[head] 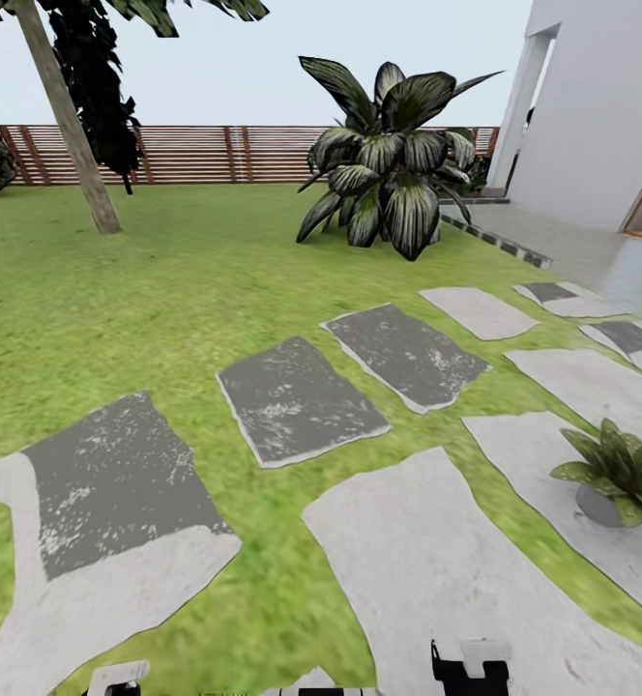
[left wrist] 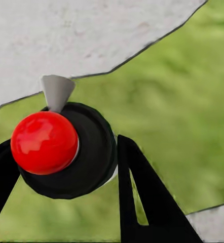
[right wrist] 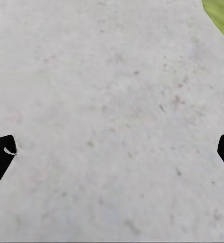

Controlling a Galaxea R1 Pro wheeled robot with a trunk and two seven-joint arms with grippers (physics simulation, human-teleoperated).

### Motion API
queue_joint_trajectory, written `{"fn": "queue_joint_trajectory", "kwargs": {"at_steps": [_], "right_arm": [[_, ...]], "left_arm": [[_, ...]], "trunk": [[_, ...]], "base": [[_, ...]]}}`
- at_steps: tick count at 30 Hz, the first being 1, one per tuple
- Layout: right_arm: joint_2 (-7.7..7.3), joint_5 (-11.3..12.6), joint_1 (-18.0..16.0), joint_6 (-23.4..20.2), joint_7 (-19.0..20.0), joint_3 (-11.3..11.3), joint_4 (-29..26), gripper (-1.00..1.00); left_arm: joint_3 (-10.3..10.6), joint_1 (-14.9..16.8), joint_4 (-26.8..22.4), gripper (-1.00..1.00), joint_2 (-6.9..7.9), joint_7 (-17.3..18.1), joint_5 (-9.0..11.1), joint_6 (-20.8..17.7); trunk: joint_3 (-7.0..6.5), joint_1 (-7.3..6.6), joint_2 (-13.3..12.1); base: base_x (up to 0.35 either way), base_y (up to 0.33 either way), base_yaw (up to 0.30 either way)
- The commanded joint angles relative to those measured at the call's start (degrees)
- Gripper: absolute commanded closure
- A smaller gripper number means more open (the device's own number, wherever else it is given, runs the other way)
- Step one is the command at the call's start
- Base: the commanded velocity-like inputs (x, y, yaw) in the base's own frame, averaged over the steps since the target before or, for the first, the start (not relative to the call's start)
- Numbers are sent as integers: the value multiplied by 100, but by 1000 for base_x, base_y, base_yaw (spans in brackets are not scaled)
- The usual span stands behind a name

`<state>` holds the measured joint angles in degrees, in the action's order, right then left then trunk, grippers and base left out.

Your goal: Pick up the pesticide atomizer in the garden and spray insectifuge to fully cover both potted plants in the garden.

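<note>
Head view, left to right: leaning tree trunk (head: 70,121) at far left on the lawn (head: 195,290), brown slatted fence (head: 195,153) behind it. Dark grey stepping stones (head: 297,398) run diagonally across the grass, pale ones nearer the robot. Large white-striped agave (head: 389,159) stands mid-right before the fence; white building wall (head: 601,106) at far right. One potted plant (head: 623,476), speckled olive rosette in a small pot, sits on a pale stone at the right edge.

Left wrist view: left claw (left wrist: 66,167) is clamped on the pesticide atomizer (left wrist: 66,149); black fingers (left wrist: 142,192) press both sides of the dark bottle body. Red top faces the camera, grey nozzle points toward a pale stone edge; grass below.

Right wrist view: right claw (right wrist: 112,157) is spread wide, holding nothing, fingertips (right wrist: 0,157) at the picture's opposite edges, above a pale stone (right wrist: 112,101).
</note>
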<state>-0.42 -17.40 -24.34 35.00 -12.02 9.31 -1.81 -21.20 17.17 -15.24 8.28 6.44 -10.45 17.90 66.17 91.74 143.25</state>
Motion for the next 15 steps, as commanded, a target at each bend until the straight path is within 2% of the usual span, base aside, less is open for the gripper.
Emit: {"fn": "queue_joint_trajectory", "kwargs": {"at_steps": [1,15], "right_arm": [[3,-62,-3,15,-29,36,6,-100],[15,-40,-2,7,-22,36,12,-100]], "left_arm": [[-51,6,8,100,-5,32,-53,21],[-45,6,116,100,-7,32,-57,27]], "trunk": [[5,-1,2],[7,-1,2]], "base": [[3,4,279],[0,0,282]]}}
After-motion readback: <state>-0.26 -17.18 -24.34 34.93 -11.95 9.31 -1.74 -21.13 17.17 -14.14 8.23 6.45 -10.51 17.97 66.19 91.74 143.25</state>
